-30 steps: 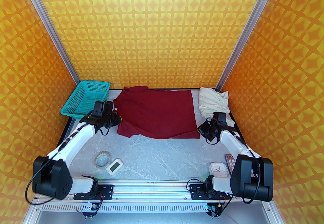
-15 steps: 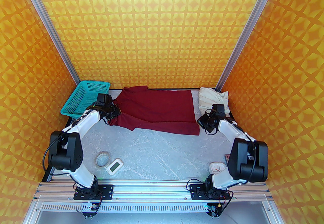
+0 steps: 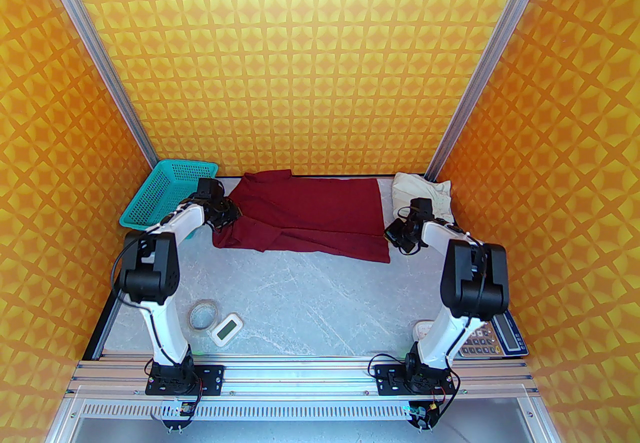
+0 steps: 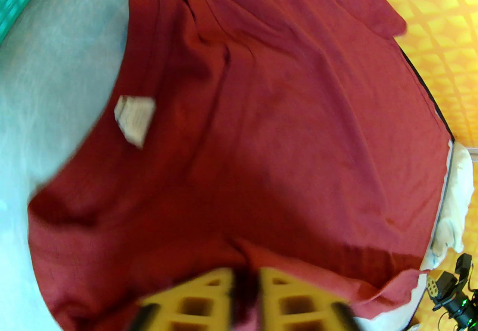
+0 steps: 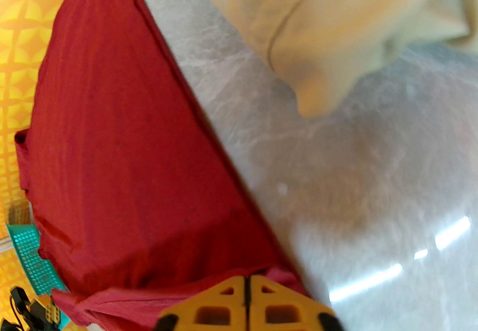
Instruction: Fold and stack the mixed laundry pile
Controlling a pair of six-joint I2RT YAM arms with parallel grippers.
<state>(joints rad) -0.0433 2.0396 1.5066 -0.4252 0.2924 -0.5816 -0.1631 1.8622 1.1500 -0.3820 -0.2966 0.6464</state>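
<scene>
Left pincer [image 4: 245, 277] is sitting a little open on the big dark red cloth T-shirt [image 4: 283, 127]; right pincer [image 5: 246, 279] is pinching its edge.

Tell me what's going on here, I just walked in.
A two-armed robot is folding a dark red T-shirt on the table. The right claw is pinched shut on its hem corner; the left claw is at the collar end, fingers slightly apart with cloth between. A cream garment lies bunched at the far right.
</scene>
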